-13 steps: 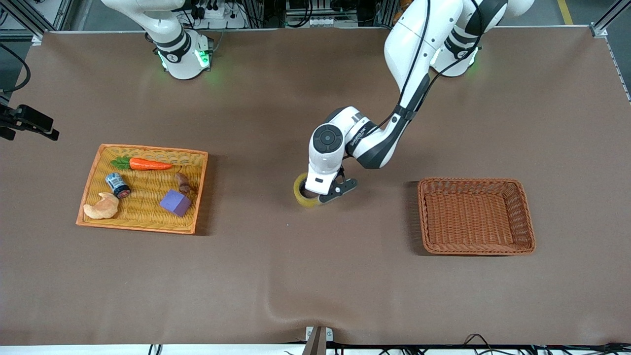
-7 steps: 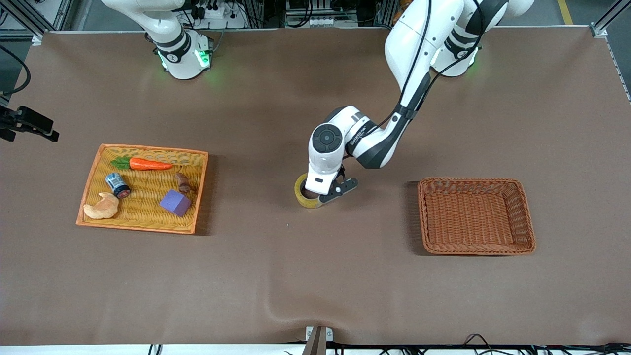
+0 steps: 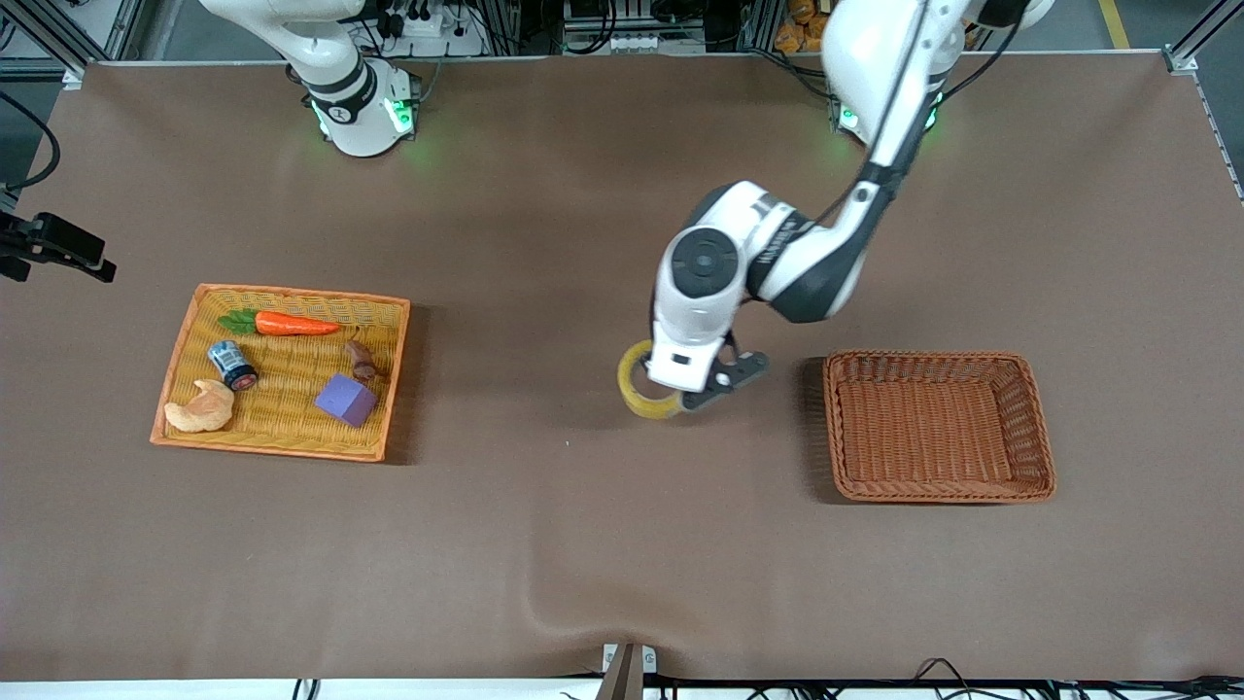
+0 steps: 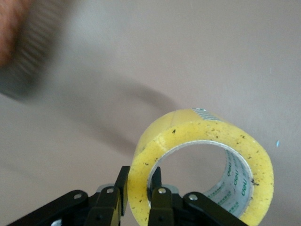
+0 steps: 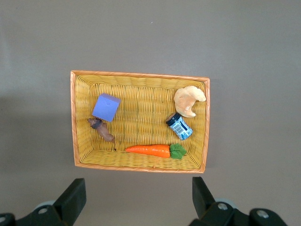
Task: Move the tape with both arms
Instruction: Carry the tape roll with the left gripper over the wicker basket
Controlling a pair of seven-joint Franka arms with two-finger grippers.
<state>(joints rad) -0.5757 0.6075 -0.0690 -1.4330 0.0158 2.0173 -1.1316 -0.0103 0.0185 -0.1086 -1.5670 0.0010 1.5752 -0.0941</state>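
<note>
You see the left gripper (image 4: 138, 200) pinching the glossy yellow translucent tape ring's (image 3: 645, 393) wall above the brown tablecloth (image 3: 583, 544), beside the woven brown basket (image 3: 938, 425); the right gripper (image 5: 136, 200) waits spread wide over the yellow wicker tray (image 5: 139, 121).

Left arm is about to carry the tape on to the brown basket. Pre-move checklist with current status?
1. Grip: ok. The left gripper is shut on the tape, one finger inside the ring and one outside.
2. Lift: ok. The tape hangs above the table, its shadow apart from it.
3. Path to the brown basket: ok. Only bare table lies between them.
4. Basket room: ok. Nothing is in it.
5. Right gripper: ok. It is open, waiting high over the yellow tray.
6. Grip security during motion: cannot tell. Only the ring's wall is pinched.
</note>
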